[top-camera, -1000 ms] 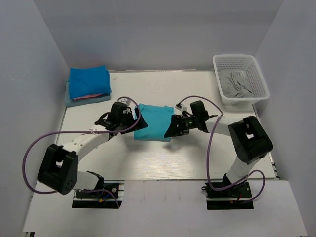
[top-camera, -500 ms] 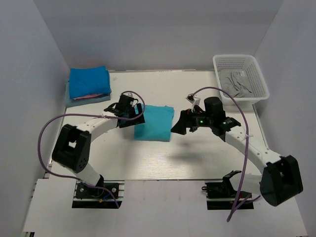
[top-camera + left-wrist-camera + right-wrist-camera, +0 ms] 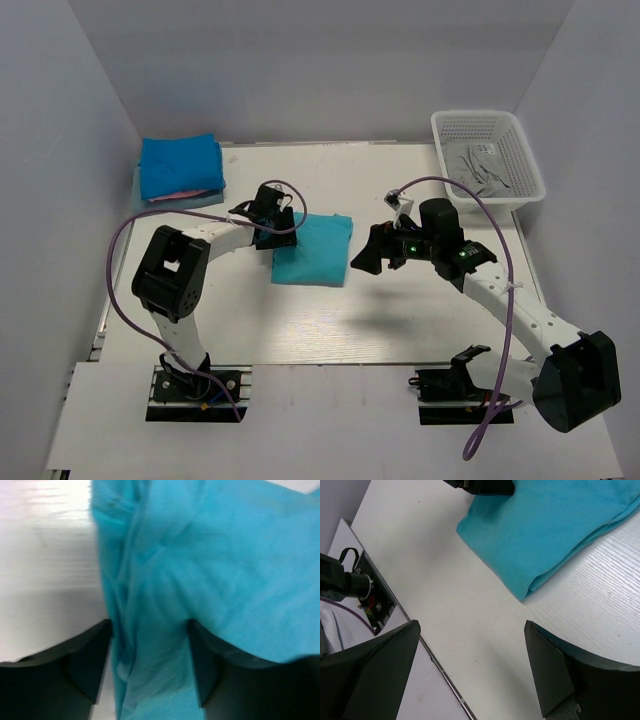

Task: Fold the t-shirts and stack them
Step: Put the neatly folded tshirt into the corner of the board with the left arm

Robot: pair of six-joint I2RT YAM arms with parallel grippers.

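The white table [image 3: 330,320] carries everything. At its 10 o'clock corner sits the stack of folded t-shirts [image 3: 180,165], a deeper blue one on top. At 2 o'clock the white basket [image 3: 490,205] holds a crumpled grey t-shirt [image 3: 480,165]. The folded turquoise t-shirt [image 3: 315,255] lies at the table's centre, nearly square.

The left gripper [image 3: 278,232] is at the shirt's 9 o'clock edge, so the cloth lies toward 3 o'clock from it. In the wrist view its fingers [image 3: 82,667] straddle that edge with fabric between them, but whether they pinch it cannot be told.

The right gripper [image 3: 362,260] hangs spread wide and empty just off the 3 o'clock edge. The left arm is nearer both the shirt and the stack, so it looks better placed for the carry.
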